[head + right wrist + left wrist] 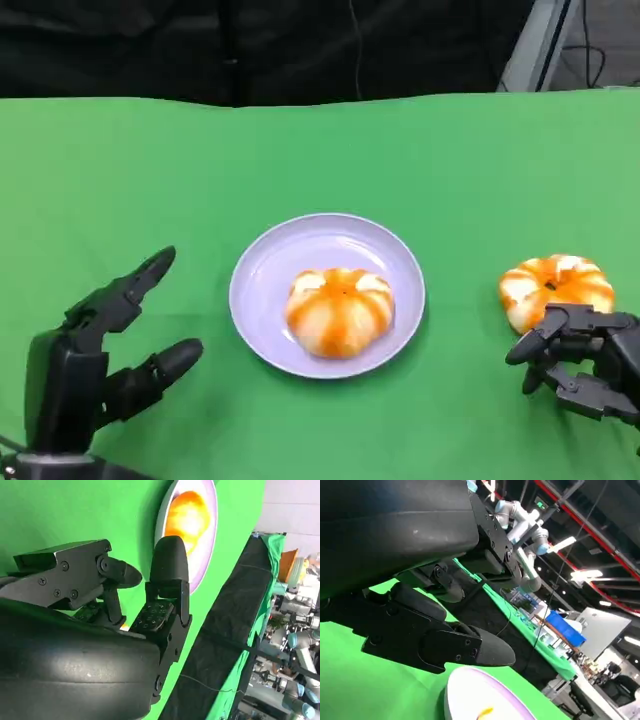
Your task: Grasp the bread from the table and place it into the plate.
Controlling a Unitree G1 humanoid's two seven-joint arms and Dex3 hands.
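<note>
Right hand (pixel 585 365), fingers parted and holding nothing, sits just short of the bread (pixel 556 290) on the bench. Likely soft and light; cup its rounded sides gently.

The table (pixel 120 170) is covered by a bright green cloth, and a black drape (pixel 250 45) is hung behind its far edge. In the left wrist view, a dark ceiling is crossed by red beams (pixel 600 527) and lit by strip lights (pixel 587 573). Further green-covered tables (pixel 535 645) are seen beyond, with a blue bin (pixel 565 627) set on one and pale robot arms (pixel 525 527) mounted nearby.
</note>
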